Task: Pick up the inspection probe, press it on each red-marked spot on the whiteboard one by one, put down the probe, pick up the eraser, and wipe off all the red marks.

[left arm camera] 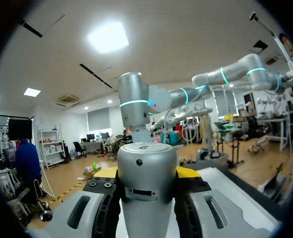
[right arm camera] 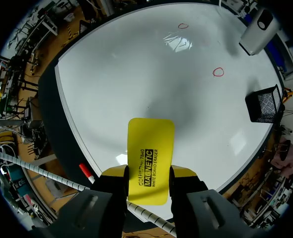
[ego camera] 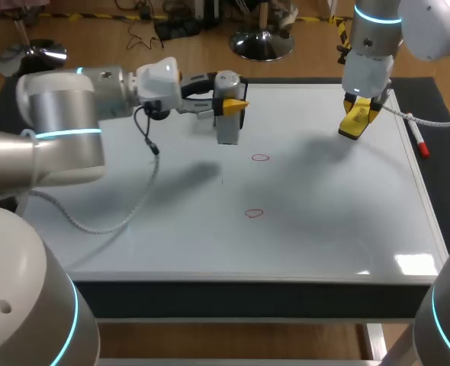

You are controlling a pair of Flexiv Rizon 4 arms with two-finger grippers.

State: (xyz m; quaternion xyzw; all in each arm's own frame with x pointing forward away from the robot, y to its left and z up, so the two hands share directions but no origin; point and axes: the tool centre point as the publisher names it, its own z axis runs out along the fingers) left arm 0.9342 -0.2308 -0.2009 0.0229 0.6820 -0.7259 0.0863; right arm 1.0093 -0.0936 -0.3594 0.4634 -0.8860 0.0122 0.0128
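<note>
Left gripper (ego camera: 235, 103) is out over the far middle of the whiteboard (ego camera: 324, 229), its yellow-tipped fingers closed flat on either side of the probe (left arm camera: 147, 163). That's a smooth grey metal cylinder with a round cap, held upright so its foot points down at the board. The foot hangs well clear of the surface. Both targets sit nearer than it: the far red mark (ego camera: 261, 158) just to its right and the near red mark (ego camera: 254, 213) beyond that, two thin hand-drawn loops on glossy white. Holding it upright looks right for a straight press down. Over at the far right corner, the right gripper (right arm camera: 147, 178) hangs above the board, clamped on the eraser (right arm camera: 150, 144). It's a flat yellow slab with rounded corners, pinched at one end so its long face hangs free to wipe. My read is it's parked clear of the probe's path. A black wire mesh basket (right arm camera: 263, 103) stands on the board's far edge, and a red-capped marker pen (ego camera: 419, 142) lies just off the right rim.
</note>
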